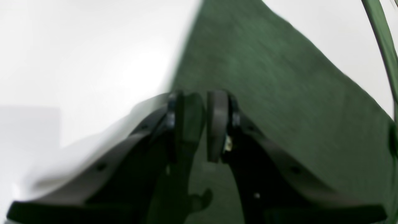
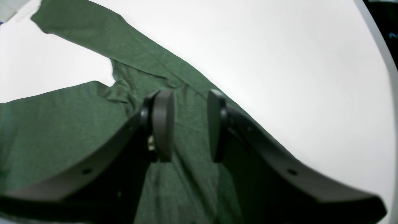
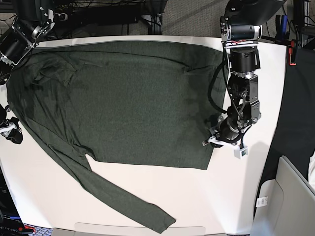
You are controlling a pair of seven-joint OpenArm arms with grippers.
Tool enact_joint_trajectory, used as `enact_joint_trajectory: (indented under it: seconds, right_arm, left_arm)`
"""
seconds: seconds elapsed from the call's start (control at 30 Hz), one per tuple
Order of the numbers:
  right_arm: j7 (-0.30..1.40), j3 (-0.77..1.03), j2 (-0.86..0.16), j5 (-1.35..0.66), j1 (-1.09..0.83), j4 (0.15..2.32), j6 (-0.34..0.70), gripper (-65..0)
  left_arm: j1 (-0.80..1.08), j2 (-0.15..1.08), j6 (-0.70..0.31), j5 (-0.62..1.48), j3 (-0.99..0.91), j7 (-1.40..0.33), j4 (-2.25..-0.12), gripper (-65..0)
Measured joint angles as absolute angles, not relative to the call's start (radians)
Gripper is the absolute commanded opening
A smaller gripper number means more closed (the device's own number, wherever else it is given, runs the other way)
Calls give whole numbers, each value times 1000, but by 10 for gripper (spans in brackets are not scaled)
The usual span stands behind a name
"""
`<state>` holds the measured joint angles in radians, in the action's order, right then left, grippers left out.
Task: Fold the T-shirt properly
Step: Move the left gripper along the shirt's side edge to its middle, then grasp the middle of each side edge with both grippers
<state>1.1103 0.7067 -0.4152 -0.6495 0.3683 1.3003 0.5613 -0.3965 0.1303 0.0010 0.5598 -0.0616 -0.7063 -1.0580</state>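
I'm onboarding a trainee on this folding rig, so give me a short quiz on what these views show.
1. True or false: the dark olive-green long-sleeved knit shirt is already folded in half.
2. The shirt lies on: A a white table; B a grey carpet; C a wooden bench.
3. Fill in: in the right wrist view, the black right gripper has its jaws ___ over the fabric.
Key: 1 false, it lies spread flat; 2 A; 3 open.
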Motion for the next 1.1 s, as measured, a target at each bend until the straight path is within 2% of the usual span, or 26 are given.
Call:
enact_joint_trajectory:
  seconds: [0.37, 0.87, 1.03, 1.1]
  right_arm:
    - [1110, 707, -414, -639, 372, 1300, 561, -468]
    - [1108, 707, -412, -639, 375, 1300, 561, -468]
    - [1108, 707, -412, -639, 375, 1300, 561, -468]
    - [1108, 707, -412, -638, 376, 1300, 561, -468]
  left_arm:
    - [-403, 161, 1, 561, -65, -704, -1029, -518]
    - [-416, 110, -19, 580, -65, -653, -969, -519]
    - [-416, 114, -17, 583, 17, -648, -970, -522]
    - [-416, 113, -18, 583, 46, -646, -971, -550]
